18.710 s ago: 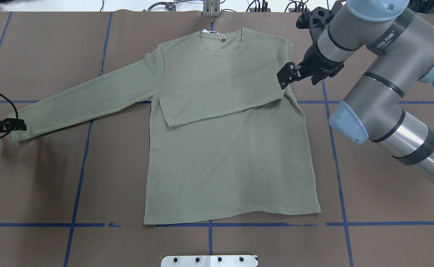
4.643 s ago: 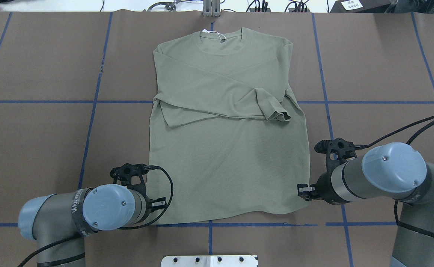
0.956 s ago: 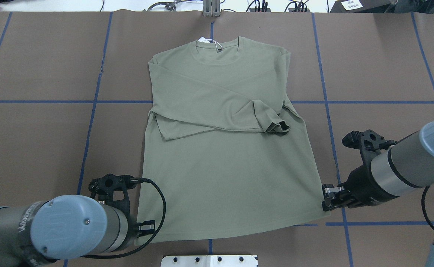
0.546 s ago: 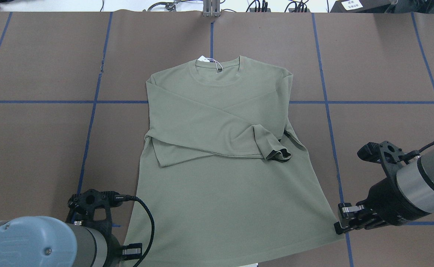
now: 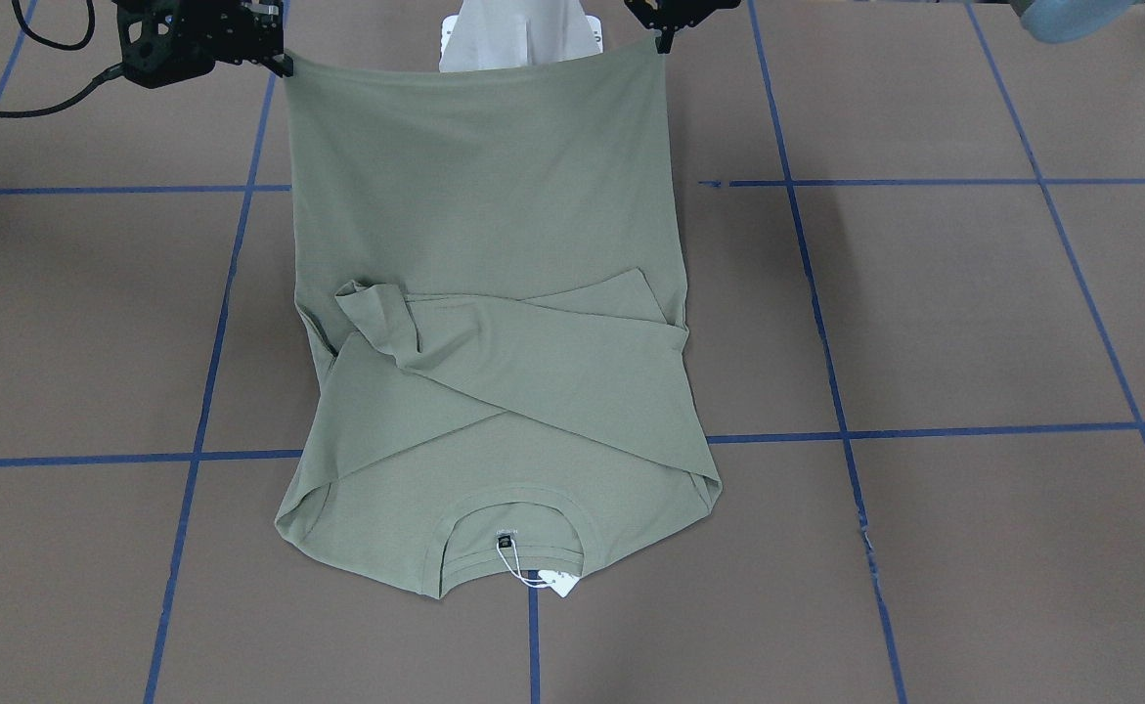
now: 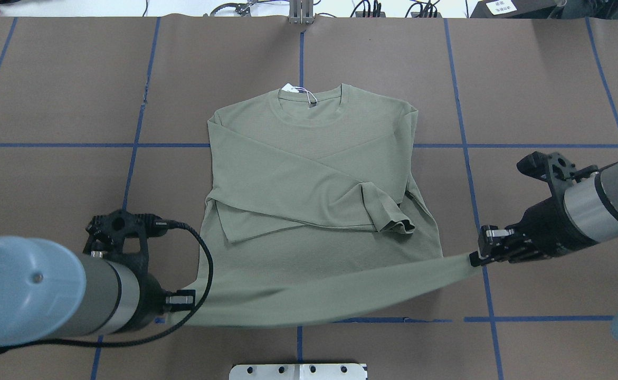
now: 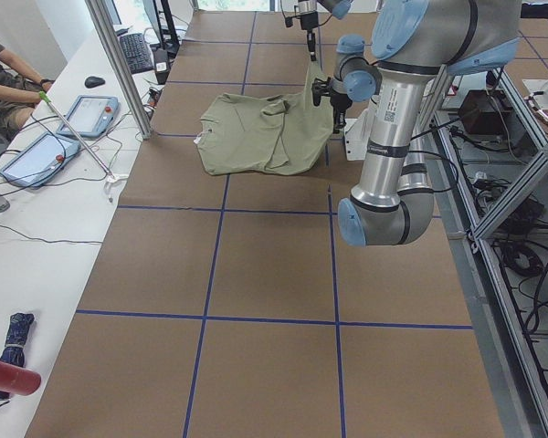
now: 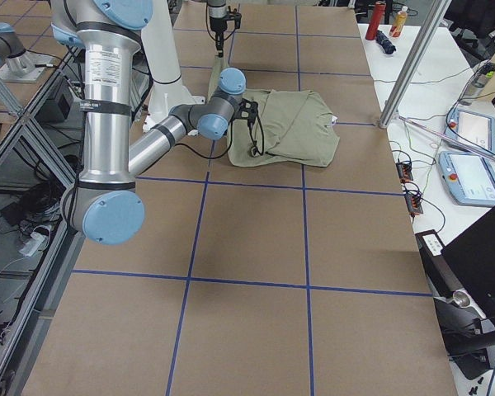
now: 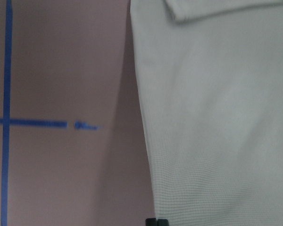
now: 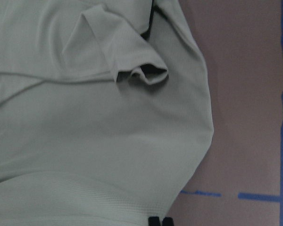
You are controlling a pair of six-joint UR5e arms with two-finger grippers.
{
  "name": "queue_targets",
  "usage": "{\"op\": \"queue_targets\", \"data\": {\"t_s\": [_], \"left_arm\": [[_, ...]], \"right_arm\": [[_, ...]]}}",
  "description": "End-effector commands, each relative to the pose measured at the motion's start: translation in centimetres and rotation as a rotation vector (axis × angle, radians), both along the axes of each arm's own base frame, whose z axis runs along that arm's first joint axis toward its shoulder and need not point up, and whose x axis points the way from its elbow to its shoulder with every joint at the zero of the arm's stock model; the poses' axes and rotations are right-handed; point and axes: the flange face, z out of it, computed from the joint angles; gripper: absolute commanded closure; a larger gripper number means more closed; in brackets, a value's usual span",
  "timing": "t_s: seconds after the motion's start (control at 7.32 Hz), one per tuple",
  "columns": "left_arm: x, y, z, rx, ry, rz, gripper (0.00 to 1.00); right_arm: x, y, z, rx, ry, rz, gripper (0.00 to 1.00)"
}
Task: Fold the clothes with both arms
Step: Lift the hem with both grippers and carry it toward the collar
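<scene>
The left hand (image 6: 184,301) is clenched on 1 hem corner of the shirt (image 6: 309,174), and the right hand (image 6: 477,257) grips the other corner. The hem stretches between the 2 hands, raised off the worktop (image 6: 50,95). Beyond them the body lies flat, sleeves crossed, collar farthest away.

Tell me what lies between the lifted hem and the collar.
Nothing foreign. Only the shirt's own crossed sleeves lie there, one cuff bunched up. The left tool and right tool grip the hem corners.
</scene>
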Motion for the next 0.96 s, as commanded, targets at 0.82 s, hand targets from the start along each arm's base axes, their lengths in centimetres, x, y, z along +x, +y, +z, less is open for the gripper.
{"op": "queue_targets", "data": {"t_s": [0.82], "left_arm": [[-0.6, -23.7, 4.9, 0.118, 0.013, -0.204, 1.0]], "right_arm": [[-2.4, -23.9, -1.0, 0.02, 0.017, 0.293, 1.0]]}}
